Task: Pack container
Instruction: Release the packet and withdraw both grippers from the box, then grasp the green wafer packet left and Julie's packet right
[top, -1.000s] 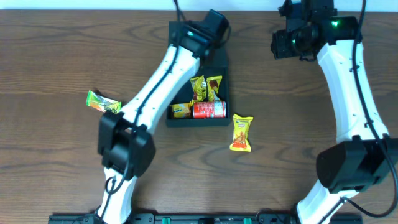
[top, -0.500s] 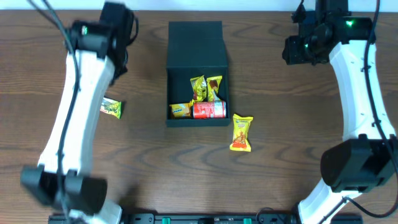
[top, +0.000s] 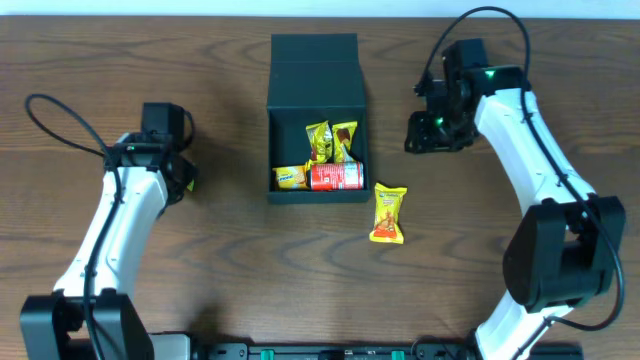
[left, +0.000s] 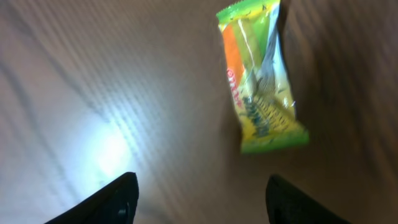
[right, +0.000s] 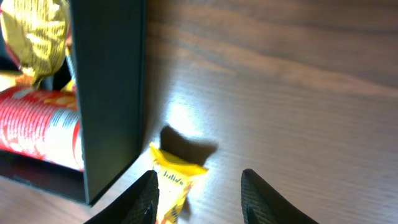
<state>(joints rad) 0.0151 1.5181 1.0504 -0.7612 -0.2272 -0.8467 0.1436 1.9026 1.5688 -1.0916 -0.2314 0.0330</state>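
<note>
- Left claw (left: 202, 208): wide open, empty, over the green packet (left: 261, 81) on the counter (left: 93, 93). Pick-up step; next, probably lower and pinch the packet.
- Container (top: 315, 75): mid-counter, lid open, partly filled, well to the right of the left claw.
- Right claw (right: 199, 199): open, empty, behind and to the right of the yellow packet (right: 171, 190) just beside the container wall.

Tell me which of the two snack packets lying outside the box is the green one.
The left packet, before the open left fingers: green with an orange band. The right packet, beside the container, is yellow and orange.
</note>
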